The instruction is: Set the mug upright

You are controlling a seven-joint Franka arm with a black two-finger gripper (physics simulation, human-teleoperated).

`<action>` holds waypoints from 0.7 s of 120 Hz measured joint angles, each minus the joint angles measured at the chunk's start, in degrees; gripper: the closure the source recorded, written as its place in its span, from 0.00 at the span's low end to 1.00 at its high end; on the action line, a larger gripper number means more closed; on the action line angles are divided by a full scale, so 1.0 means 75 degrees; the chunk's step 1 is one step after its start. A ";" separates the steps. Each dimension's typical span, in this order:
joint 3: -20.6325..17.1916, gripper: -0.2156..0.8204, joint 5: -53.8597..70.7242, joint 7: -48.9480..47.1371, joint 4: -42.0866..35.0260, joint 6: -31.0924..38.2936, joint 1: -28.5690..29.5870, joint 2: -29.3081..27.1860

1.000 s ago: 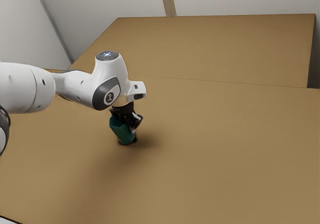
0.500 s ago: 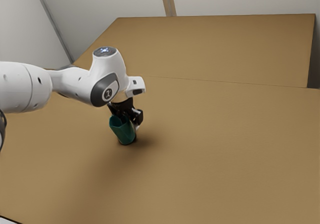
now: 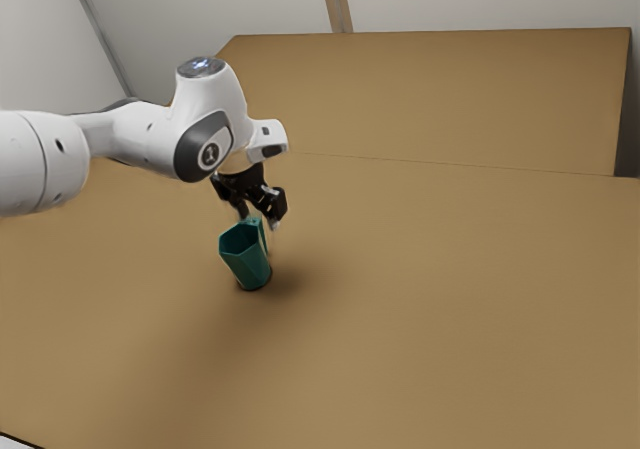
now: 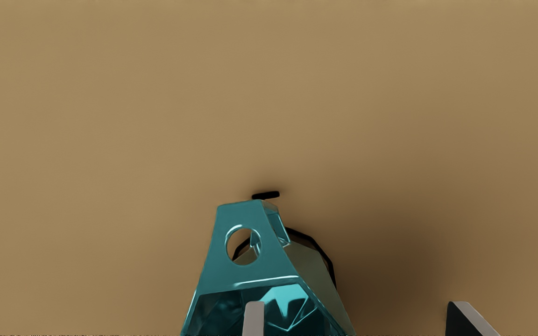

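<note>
Below the open gripper stands the mug.

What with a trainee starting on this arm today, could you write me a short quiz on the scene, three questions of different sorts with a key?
1. Multiple choice: what colour is the mug?
A) Red
B) Teal
C) Yellow

2. True or false: the gripper is shut on the mug.

3. Fill in the blank: the mug's mouth faces ____ (up or down).

Key: 1: B. 2: False; the gripper is open. 3: up.
</note>
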 joint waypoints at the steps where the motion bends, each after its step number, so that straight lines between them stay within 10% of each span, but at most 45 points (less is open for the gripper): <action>1: 0.0000 0.43 -0.0001 0.0000 0.0040 -0.0031 -0.0001 -0.0001; 55: -0.0646 0.24 -0.0471 -0.0039 0.4167 -0.3699 0.1024 0.0554; 84: -0.0719 0.22 -0.0555 -0.0057 0.4577 -0.4807 0.1057 0.0591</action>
